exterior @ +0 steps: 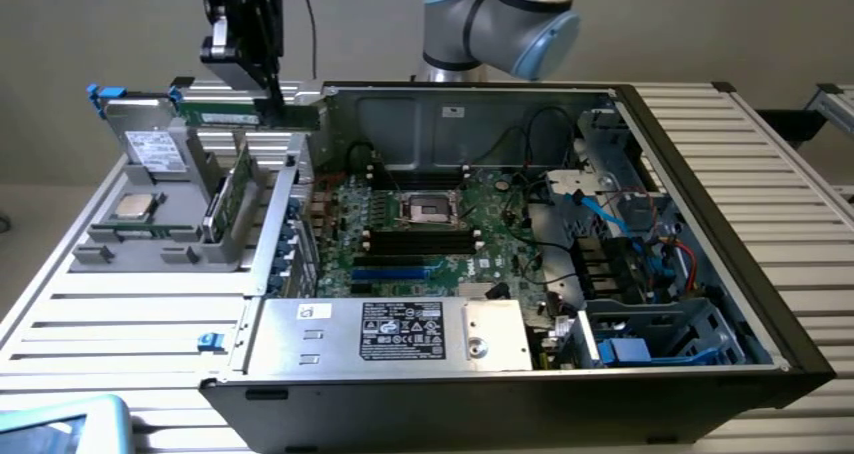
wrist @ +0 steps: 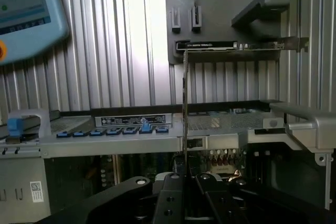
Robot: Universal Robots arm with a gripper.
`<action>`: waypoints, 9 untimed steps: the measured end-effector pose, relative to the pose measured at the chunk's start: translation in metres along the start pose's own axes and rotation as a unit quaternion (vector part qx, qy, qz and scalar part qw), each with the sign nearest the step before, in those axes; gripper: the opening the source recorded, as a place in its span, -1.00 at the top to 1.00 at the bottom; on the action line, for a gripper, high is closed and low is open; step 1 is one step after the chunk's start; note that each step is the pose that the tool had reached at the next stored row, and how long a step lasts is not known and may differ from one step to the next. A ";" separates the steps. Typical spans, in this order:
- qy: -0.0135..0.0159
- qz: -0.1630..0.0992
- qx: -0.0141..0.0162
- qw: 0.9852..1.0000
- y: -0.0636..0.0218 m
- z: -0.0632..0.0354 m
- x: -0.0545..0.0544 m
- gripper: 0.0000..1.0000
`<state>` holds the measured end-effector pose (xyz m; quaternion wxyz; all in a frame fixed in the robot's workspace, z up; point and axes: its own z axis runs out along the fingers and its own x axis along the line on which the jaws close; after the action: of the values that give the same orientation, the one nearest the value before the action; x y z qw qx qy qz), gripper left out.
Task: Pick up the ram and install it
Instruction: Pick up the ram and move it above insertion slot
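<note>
Gripper: the gripper (exterior: 276, 102) hangs at the upper part of the exterior view's left, above the grey parts stand (exterior: 160, 244) and just outside the computer case (exterior: 747, 224); its fingers are closed on the ram (exterior: 247, 117).
Ram: a thin green stick held lengthwise and clear of the stand; in the wrist view it is seen edge-on as a narrow vertical line (wrist: 185, 108) running up from between the fingers.
Grip check: the stick appears straight between the fingers, not tilted. I judge the hold secure, but cannot tell how deep it sits.
Memory slots: the black slots (exterior: 422, 240) lie on the green board (exterior: 400, 264) just below the processor socket (exterior: 430, 208), well apart from the ram.
Case wall: the metal edge (exterior: 287, 214) stands between stand and board; judged the main snag risk.
Doing it well: keep the stick level and high while crossing the wall, line its long edge up with a slot, press evenly along its length.
Other parts: the silver chip (exterior: 134, 207) rests on the stand, untouched.
</note>
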<state>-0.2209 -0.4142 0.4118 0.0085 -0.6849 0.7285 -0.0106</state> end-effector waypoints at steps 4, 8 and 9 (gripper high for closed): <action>0.000 0.000 0.000 1.000 -0.0182 0.0003 -0.001 0.73; 0.000 0.000 0.000 1.000 -0.0363 0.0007 -0.002 0.73; 0.000 0.000 0.001 1.000 -0.0406 0.0008 -0.003 0.73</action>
<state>-0.1802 -0.4142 0.4121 0.0090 -0.6849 0.7285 -0.0109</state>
